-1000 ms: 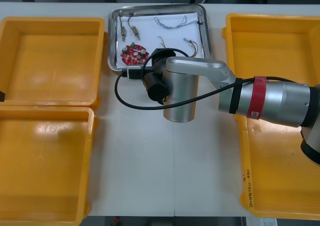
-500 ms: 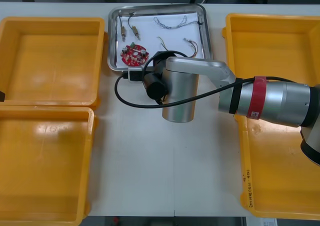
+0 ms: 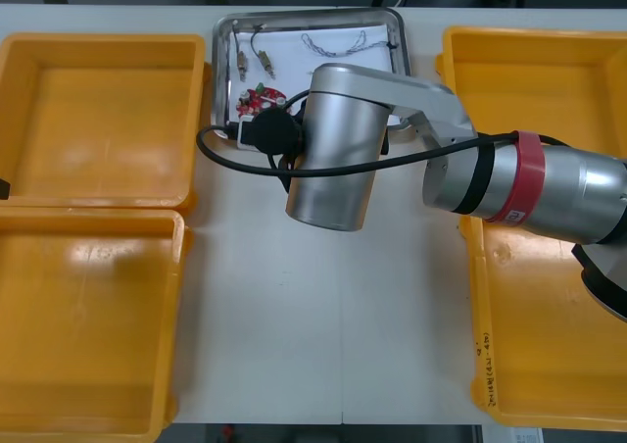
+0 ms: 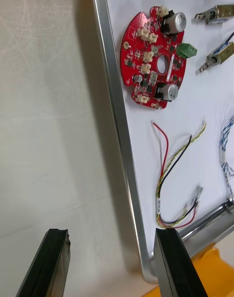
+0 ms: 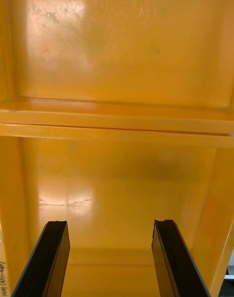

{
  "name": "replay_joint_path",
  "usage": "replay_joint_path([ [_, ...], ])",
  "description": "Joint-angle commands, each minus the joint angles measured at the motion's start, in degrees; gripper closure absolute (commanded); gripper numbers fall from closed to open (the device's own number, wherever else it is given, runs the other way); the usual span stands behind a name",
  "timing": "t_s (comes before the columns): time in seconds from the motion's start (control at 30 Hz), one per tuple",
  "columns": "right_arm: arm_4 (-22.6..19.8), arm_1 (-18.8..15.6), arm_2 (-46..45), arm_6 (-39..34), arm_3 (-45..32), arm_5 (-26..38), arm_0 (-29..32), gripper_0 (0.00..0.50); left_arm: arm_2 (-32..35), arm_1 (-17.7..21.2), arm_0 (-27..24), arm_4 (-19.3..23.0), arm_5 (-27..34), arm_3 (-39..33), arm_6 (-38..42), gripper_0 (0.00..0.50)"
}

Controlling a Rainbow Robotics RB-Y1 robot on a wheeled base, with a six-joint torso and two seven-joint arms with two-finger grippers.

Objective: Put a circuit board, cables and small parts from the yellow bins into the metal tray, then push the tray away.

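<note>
Two yellow bins (image 3: 98, 120) (image 3: 88, 325) of smooth, glossy plastic fill the table's left edge in the front view, and two more yellow bins line its right edge. The metal tray (image 3: 223, 71), shiny-rimmed and white inside, sits at the middle of the table's far edge. The right arm (image 3: 333, 149), a brushed silver cylinder, hangs over the tray's near rim. Beside it, at the tray's near left corner, lies the round red circuit board (image 3: 257, 98). Two small metal parts (image 3: 241, 66) (image 3: 266, 61), slim rods, point roughly at the tray's far rim. The twisted blue and white cable (image 3: 333, 41) runs along that rim.

In the right wrist view, the right gripper (image 4: 111, 238) stands with fingers spread wide and holds nothing; the tray's bright rim runs up between them. Inside the rim, the flat disc-shaped board has a centre hole and bears silver cans and a green block. The red and yellow cable (image 4: 170, 180), with a black strand, lies near one finger.

In the left wrist view, the left gripper (image 5: 109, 224) hangs spread and bare-handed over one orange-looking bin, whose ridge meets its neighbour's.
</note>
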Motion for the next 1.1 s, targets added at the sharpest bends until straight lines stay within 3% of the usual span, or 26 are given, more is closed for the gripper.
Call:
replay_joint_path([
  [0.03, -2.6, 0.45, -8.65, -2.48, -6.5, 7.65, 2.66, 0.0, 1.55, 2.78, 1.31, 0.07, 0.36, -1.53, -7.57, 0.0],
  [0.33, -2.6, 0.71, -18.23, -4.32, -18.89, 25.58, 8.46, 0.0, 1.55, 2.78, 1.31, 0.07, 0.36, -1.53, -7.57, 0.0],
  [0.5, -3.83, 0.71, -24.55, -5.9, -25.57, 26.15, 12.24, 0.0, 1.55, 2.78, 1.31, 0.07, 0.36, -1.53, -7.57, 0.0],
  [0.73, -9.99, 0.45, -36.68, -15.48, -32.25, 26.15, 18.39, 0.0, 1.55, 2.78, 1.31, 0.07, 0.36, -1.53, -7.57, 0.0],
  [1.1, -15.0, -5.97, -51.45, -27.35, -37.17, 26.15, 27.45, 0.0, 1.55, 2.78, 1.31, 0.07, 0.36, -1.53, -7.57, 0.0],
])
